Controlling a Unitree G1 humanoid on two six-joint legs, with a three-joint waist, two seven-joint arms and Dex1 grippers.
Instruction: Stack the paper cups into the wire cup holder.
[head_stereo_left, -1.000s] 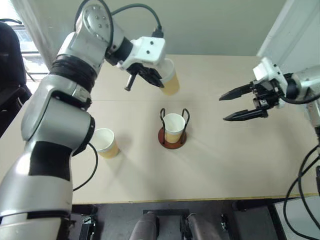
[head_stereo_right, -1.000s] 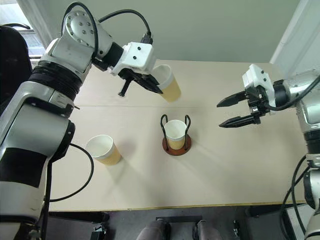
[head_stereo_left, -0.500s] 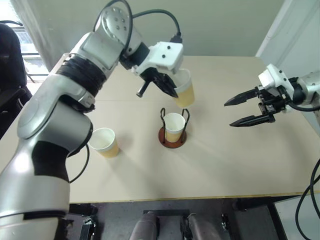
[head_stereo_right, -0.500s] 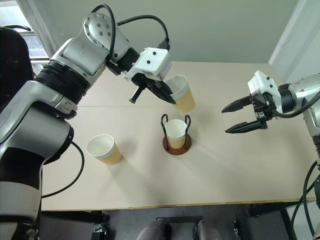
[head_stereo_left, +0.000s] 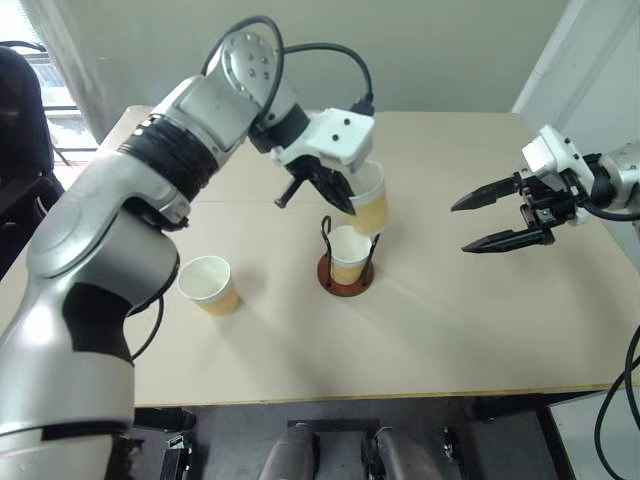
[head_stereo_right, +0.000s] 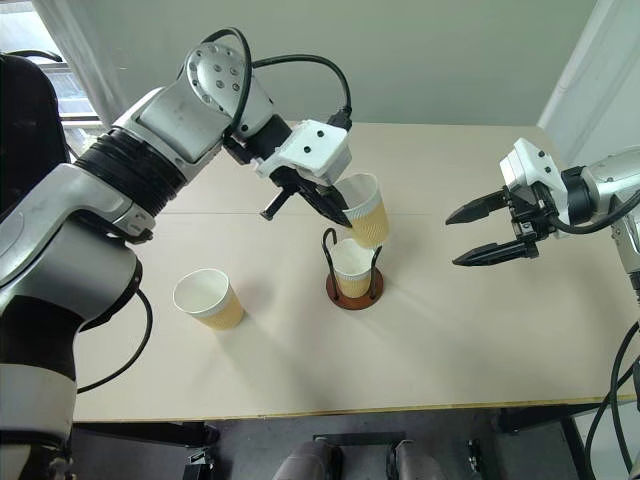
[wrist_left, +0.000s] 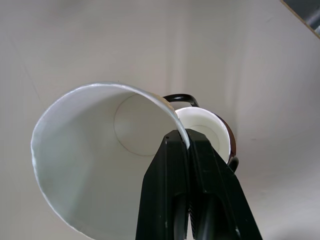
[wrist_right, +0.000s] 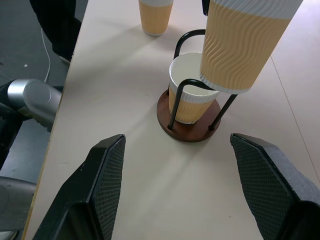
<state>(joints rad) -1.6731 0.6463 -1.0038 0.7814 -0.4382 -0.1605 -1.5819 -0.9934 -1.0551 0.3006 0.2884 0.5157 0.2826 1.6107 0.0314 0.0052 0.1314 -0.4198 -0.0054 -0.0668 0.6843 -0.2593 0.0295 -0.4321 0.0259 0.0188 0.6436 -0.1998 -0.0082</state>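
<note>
Left end effector (head_stereo_left: 338, 192) pinching cup (head_stereo_left: 370, 200) rim above holder (head_stereo_left: 346, 276)

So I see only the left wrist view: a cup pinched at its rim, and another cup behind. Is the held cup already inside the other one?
Observer: Not yet. In the right wrist view the held cup hangs above the cup in the holder, its bottom off to one side of that rim.
Operator: Is there another cup left?
Observer: Yes, a third cup stands on the table, on the robot's left of the wire cup holder.
Operator: And the right gripper?
Observer: The right gripper is open, away from the holder.
</note>
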